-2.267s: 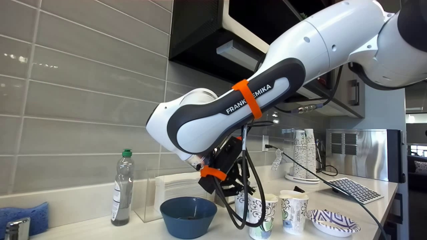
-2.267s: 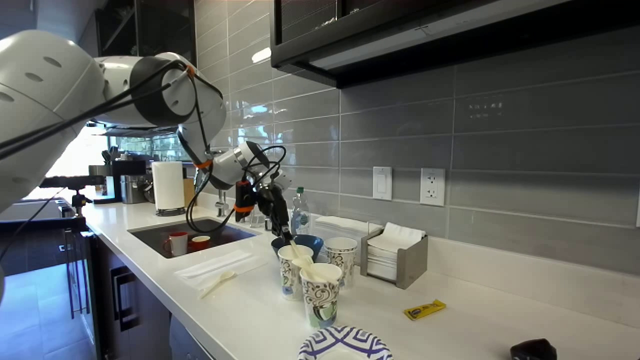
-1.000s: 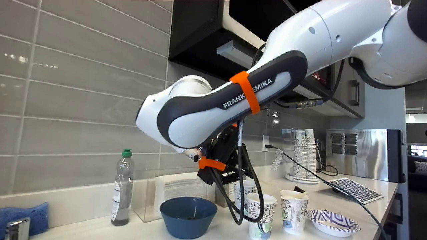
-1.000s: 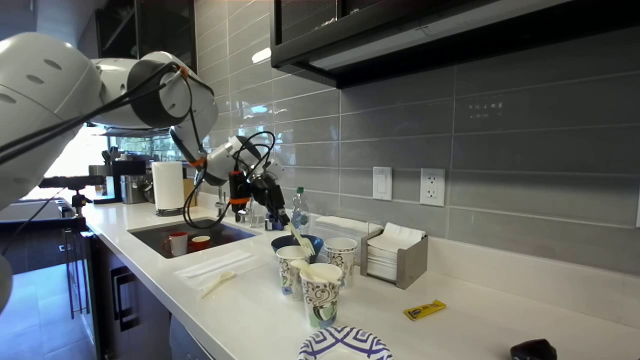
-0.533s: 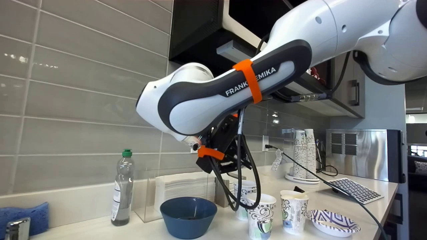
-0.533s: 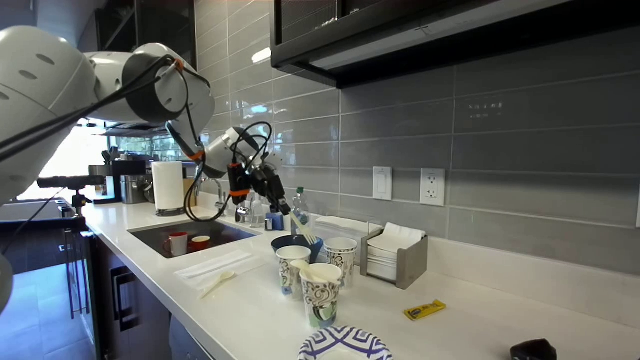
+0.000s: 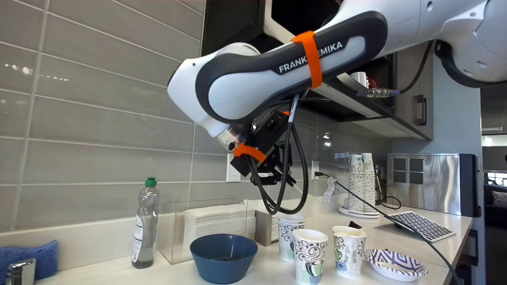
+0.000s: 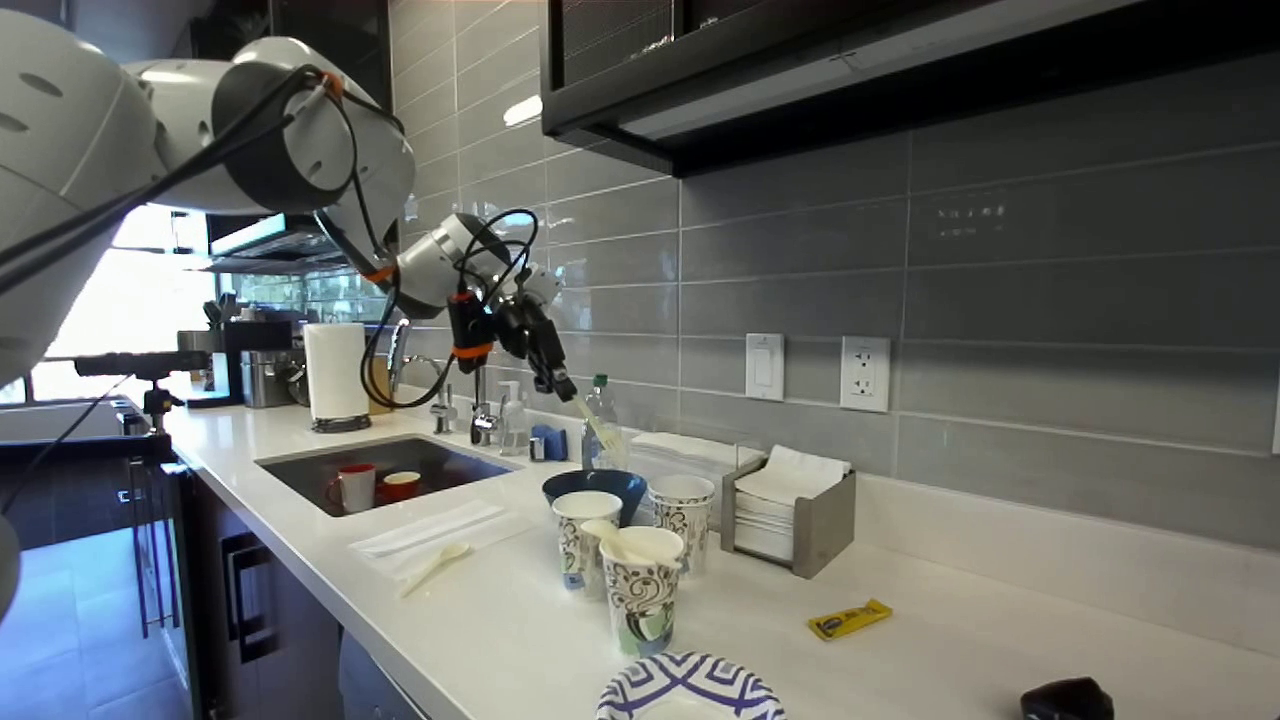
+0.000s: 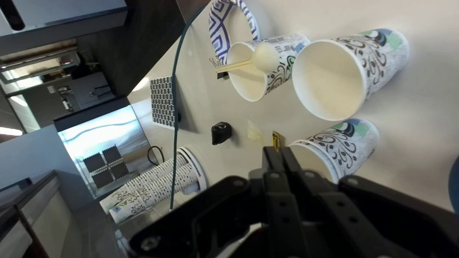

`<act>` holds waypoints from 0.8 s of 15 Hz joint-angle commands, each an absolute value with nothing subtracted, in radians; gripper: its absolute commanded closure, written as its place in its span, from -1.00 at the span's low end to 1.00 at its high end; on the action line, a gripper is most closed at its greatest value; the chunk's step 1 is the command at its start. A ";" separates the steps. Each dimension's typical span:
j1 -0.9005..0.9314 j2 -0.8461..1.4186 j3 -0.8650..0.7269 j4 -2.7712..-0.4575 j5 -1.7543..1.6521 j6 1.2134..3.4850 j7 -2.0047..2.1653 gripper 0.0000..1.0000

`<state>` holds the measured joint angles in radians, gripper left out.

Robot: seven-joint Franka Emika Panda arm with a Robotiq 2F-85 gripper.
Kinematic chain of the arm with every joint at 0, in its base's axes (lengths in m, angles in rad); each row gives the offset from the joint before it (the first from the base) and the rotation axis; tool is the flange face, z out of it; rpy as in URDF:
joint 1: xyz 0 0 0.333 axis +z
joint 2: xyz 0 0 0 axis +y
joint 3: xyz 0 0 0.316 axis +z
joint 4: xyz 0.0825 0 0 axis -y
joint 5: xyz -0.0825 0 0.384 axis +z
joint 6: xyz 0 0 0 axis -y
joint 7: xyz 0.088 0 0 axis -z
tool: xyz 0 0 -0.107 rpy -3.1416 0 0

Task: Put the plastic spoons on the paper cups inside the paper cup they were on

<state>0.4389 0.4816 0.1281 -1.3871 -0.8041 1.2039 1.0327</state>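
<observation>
In an exterior view, left to right: paper towel roll [image 8: 337,370] and sink [image 8: 455,463] with mugs [image 8: 356,488], left of the claw [image 8: 569,392]; white worktop [image 8: 540,650] below it, grey tiled wall [image 8: 790,230] behind. Plastic spoon [image 8: 437,568] near flat napkins [image 8: 432,527], lower left of claw. Under claw: left paper cup [image 8: 575,545] with blue bowl [image 8: 610,483] behind, front paper cup [image 8: 642,605] with second spoon [image 8: 608,534] lying on its rim, back paper cup [image 8: 685,522]; all cups upright. Napkin holder [image 8: 828,520] and yellow packet [image 8: 850,620] lower right of claw.

Vs half a second ago: claw and plastic fork [image 8: 597,422] higher, well above the cups; cups and spoons look unmoved.

Claw clamped on fork handle, jaws together, tines angled down-right; apart from cups and bowl.
</observation>
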 commanded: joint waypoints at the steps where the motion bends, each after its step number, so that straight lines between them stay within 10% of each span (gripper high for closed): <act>1: 0.393 0.401 0.153 -1.463 -0.723 1.301 1.060 0.98; 12: 0.307 0.263 0.135 -1.667 -0.519 1.577 1.050 0.98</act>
